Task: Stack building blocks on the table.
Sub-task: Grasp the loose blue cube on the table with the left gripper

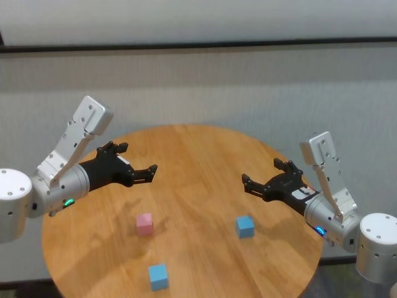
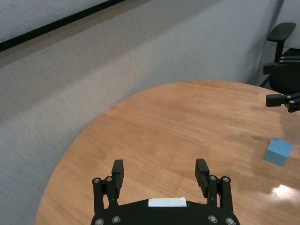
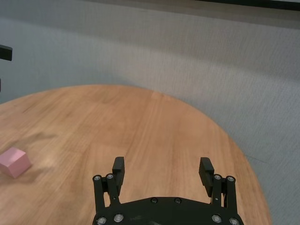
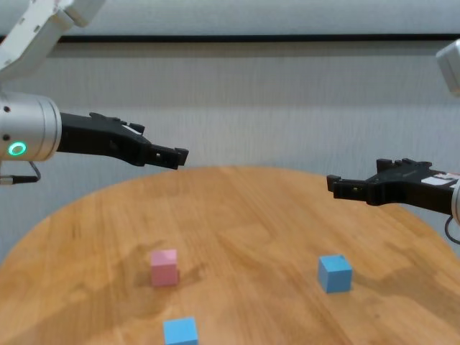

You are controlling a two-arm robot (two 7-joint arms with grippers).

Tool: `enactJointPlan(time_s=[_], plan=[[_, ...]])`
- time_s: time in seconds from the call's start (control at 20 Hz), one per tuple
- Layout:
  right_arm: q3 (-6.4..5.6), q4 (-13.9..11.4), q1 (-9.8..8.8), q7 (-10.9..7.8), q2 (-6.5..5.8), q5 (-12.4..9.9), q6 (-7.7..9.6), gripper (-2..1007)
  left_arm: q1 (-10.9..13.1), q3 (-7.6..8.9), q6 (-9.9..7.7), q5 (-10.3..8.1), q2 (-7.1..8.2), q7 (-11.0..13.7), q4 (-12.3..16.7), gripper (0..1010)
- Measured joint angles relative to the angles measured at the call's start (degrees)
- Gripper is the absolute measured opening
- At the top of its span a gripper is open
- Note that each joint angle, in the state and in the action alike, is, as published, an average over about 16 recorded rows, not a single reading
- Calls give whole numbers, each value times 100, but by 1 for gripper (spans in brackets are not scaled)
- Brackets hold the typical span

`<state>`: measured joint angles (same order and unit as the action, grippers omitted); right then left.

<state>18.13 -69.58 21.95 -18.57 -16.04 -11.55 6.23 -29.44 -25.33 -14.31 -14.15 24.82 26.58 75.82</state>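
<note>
Counting blocks, you have three on the desk (image 1: 186,149), all apart: one pink block (image 1: 144,223), two blue blocks (image 1: 245,226) (image 1: 158,276) nearer its front edge; left gripper (image 1: 138,160) and right gripper (image 1: 260,176) hover above, jaws wide, empty

Wood-grain table (image 1: 186,186), matte blocks (image 1: 144,224), black pincers (image 1: 138,162)
</note>
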Motion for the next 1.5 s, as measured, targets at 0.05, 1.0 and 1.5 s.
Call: enactJointPlan(time_s=[0.05, 1.0, 1.5], plan=[[0, 0, 0, 0, 0, 0, 0, 1000, 0, 0, 0, 0, 0, 0, 0, 1000], [0, 0, 0, 0, 0, 0, 0, 1001, 0, 0, 0, 0, 0, 0, 0, 999], [0, 0, 0, 0, 0, 0, 0, 1000, 1, 0, 1, 0, 1, 4, 2, 999]])
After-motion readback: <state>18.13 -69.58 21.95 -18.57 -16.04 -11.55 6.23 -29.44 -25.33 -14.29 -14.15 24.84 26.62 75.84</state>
